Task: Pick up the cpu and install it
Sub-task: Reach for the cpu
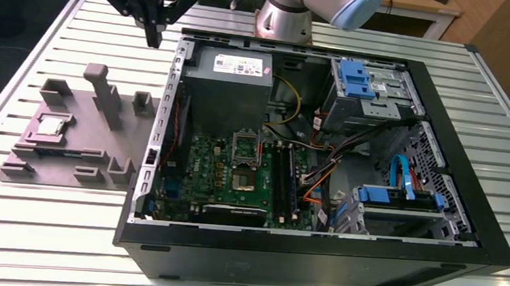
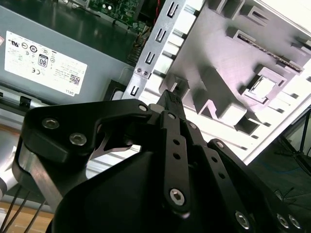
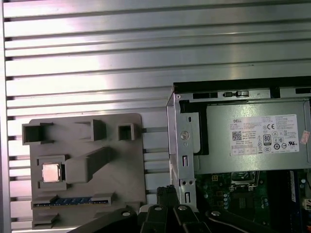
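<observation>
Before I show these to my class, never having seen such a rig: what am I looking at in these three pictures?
It is a robot arm with a two-fingered gripper at its end. The exterior view comes from a camera off the arm; both wrist views come from cameras riding near the gripper, so its black body shows in them. On the slatted metal table lie an open computer case, its green motherboard exposed, and beside it a grey fixture. The cpu, a small shiny square, sits in a pocket of that fixture. The gripper hangs above the table near the case's corner, shut and holding nothing.
</observation>
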`<state>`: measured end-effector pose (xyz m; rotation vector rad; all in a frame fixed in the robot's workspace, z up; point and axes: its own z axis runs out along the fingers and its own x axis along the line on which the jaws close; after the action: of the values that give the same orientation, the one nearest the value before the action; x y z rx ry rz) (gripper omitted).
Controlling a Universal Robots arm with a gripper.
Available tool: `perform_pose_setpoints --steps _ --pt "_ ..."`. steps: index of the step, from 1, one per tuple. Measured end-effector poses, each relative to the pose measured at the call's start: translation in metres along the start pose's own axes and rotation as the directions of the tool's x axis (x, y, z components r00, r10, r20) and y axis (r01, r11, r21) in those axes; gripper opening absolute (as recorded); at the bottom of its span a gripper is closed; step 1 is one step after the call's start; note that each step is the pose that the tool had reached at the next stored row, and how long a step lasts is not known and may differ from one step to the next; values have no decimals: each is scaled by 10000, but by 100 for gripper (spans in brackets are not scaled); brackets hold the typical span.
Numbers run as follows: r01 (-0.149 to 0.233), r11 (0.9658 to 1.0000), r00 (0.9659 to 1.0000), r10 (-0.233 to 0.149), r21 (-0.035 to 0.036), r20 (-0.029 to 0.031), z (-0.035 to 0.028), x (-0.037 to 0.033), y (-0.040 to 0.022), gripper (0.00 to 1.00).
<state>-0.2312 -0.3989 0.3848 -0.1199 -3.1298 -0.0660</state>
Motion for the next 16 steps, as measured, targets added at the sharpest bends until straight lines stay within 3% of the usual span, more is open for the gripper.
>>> perform_pose_setpoints --steps 16 --pt "-1 10000 10000 1 2 -30 12 115 -9 10"
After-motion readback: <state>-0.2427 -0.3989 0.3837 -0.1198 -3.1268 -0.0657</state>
